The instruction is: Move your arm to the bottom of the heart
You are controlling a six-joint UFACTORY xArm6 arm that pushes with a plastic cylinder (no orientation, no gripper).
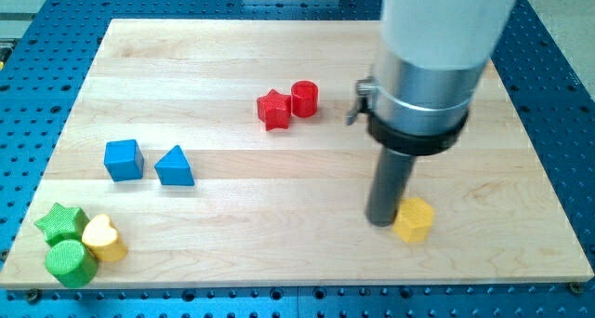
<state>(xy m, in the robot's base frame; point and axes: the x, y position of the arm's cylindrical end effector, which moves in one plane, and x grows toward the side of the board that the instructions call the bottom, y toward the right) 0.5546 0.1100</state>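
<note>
The pale, grained wooden board (307, 178) lay on a blue perforated table (558, 95). My tip (383, 221), the blunt end of a dark rod with no claw and nothing held, rested on the wood, touching the left side of a yellow hexagonal block (415, 219) at the view's lower right. The yellow heart-shaped block (104, 238) sat far off in the view's bottom-left corner, pressed against a green star block (61, 222) and a green cylinder (71, 262), close to the board's lower edge. A blue cube (123, 159) and blue triangular block (174, 166) stood above them. A red star (273, 109) and red cylinder (305, 98) touched near the top. Bare wood stretched between tip and heart.
</note>
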